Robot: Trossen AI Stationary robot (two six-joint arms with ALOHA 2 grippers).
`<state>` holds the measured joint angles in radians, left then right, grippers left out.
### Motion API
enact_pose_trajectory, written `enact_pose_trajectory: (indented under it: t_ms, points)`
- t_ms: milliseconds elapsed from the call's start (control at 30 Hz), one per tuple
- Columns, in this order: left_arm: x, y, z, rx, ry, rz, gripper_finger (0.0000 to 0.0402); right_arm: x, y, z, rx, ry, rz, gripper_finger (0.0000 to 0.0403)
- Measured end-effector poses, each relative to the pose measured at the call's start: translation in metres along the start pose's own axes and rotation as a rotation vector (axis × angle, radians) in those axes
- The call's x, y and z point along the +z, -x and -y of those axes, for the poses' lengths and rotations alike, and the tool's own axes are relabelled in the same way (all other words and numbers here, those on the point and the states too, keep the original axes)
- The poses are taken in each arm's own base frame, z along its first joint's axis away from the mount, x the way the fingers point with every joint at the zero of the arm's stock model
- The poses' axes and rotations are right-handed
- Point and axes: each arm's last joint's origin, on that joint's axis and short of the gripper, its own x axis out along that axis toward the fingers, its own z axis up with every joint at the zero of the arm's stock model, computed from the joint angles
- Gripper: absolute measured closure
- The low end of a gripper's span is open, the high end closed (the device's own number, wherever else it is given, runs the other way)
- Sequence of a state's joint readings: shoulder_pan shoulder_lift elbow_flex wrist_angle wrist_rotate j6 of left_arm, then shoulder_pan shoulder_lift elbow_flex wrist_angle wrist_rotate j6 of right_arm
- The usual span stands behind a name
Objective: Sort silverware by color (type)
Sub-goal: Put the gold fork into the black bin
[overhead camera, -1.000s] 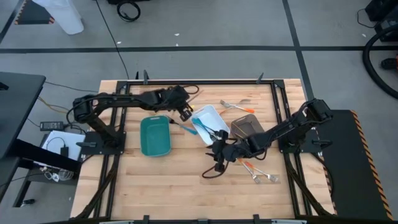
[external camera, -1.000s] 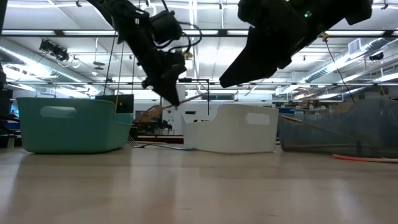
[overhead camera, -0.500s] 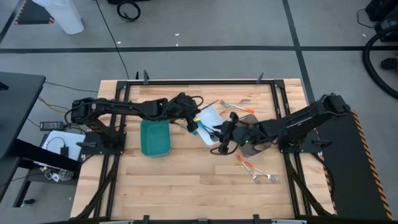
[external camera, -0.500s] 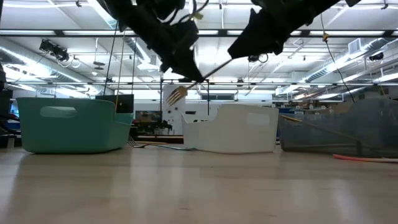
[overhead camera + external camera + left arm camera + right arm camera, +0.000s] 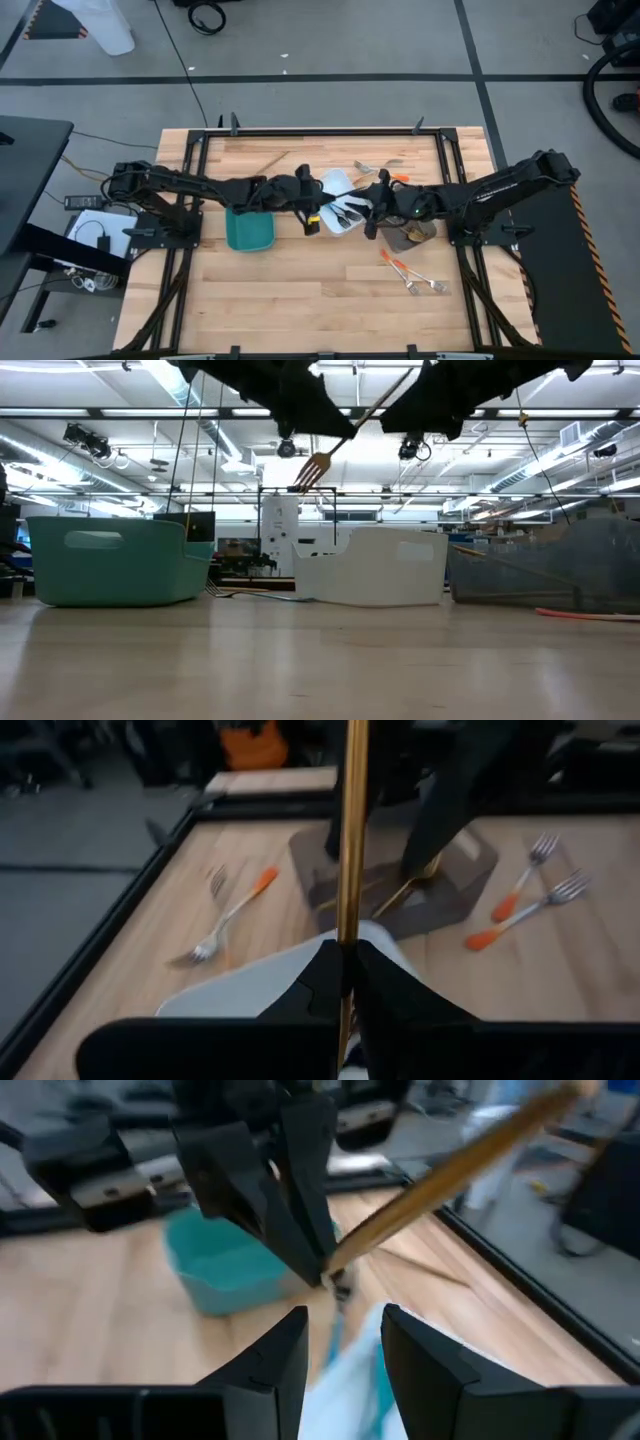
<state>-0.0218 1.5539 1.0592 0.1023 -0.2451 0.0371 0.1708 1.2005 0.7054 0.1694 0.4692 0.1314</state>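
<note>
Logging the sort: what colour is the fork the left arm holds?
All gold, the fork; the low view shows it best.

No lettering, label or number can be read, though distant room fixtures look blurred

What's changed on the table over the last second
Both arms converged above the white tray. The left gripper, shut on the gold fork, lifted it higher. The right gripper, open, swung up from the front of the table to meet it. The trays and the loose silverware stayed put.
</note>
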Motion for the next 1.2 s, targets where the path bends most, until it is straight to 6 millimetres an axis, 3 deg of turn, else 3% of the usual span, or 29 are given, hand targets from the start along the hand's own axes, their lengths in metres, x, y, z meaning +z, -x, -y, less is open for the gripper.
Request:
enact_pose_trajectory:
  t_ms: [133,400,1200]
  points:
    - [0.009,0.003,0.010,-0.024,-0.016,0.089,0.0382,0.002,0.003,0.003,0.096,-0.021,0.106,0.0267]
    - [0.021,0.006,0.015,-0.062,0.000,0.212,0.0382,0.008,0.010,0.003,0.120,0.027,0.294,0.0267]
    - [0.030,0.007,0.008,-0.075,0.035,0.317,0.0381,0.023,0.016,0.002,0.151,0.109,0.460,0.0268]
